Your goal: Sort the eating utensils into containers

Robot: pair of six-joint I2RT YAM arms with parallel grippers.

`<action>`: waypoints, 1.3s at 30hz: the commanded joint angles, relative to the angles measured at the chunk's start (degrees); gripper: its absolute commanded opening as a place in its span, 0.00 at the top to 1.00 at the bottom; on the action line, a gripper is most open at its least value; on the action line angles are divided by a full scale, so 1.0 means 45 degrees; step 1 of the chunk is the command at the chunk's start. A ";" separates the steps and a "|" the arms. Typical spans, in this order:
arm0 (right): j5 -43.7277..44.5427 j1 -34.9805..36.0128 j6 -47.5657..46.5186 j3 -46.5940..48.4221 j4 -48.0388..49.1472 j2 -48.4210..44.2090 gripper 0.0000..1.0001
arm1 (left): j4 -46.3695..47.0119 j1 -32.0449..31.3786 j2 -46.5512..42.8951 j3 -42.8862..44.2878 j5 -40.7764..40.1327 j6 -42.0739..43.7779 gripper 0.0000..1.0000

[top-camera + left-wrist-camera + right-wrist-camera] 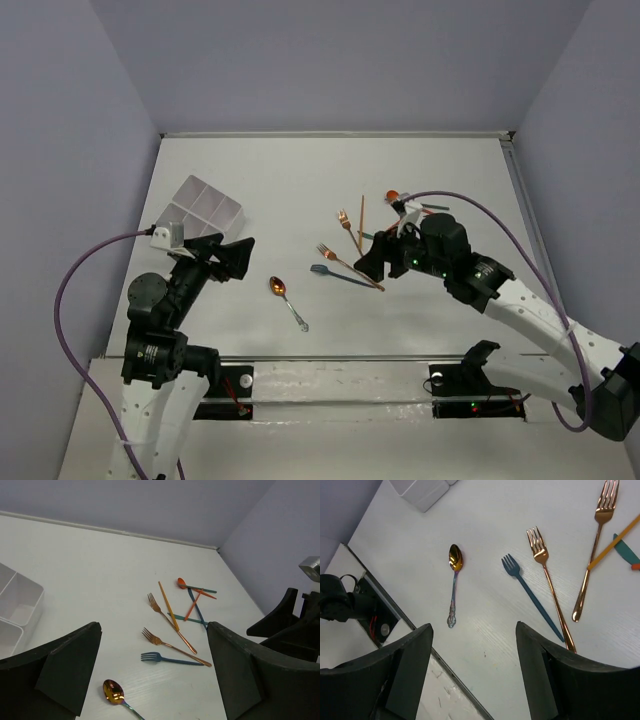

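The white divided tray (205, 205) sits at the left, its corner showing in the left wrist view (20, 605). A copper-bowled spoon (287, 298) lies alone mid-table. A blue fork (335, 274) and two copper forks (350, 265) (348, 225) lie right of it. Behind them are an orange stick (362, 218), an orange-red spoon (393, 196) and teal pieces (430, 208). My left gripper (225, 258) is open and empty, just in front of the tray. My right gripper (372, 262) is open and empty above the fork handles.
The table's front edge and metal rail (330, 360) run just below the spoon. Purple walls close in the back and sides. The right arm's black body (295, 625) stands at the right of the left wrist view.
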 commanded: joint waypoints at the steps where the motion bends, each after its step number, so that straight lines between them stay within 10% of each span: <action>1: 0.0975 0.1222 -0.0254 0.0686 0.0786 0.0608 0.27 | 0.0463 0.0197 -0.0064 0.0111 0.0248 0.0254 0.01; 19: 0.6522 0.6574 -0.0431 0.3476 0.0786 0.7633 0.42 | 0.0404 0.0197 0.0540 -0.0025 -0.0065 -0.0156 0.01; 39: 0.7870 0.7279 -0.0118 0.5705 0.1293 1.2855 0.53 | 0.0131 0.0314 0.1185 0.0014 -0.0651 -0.0391 0.17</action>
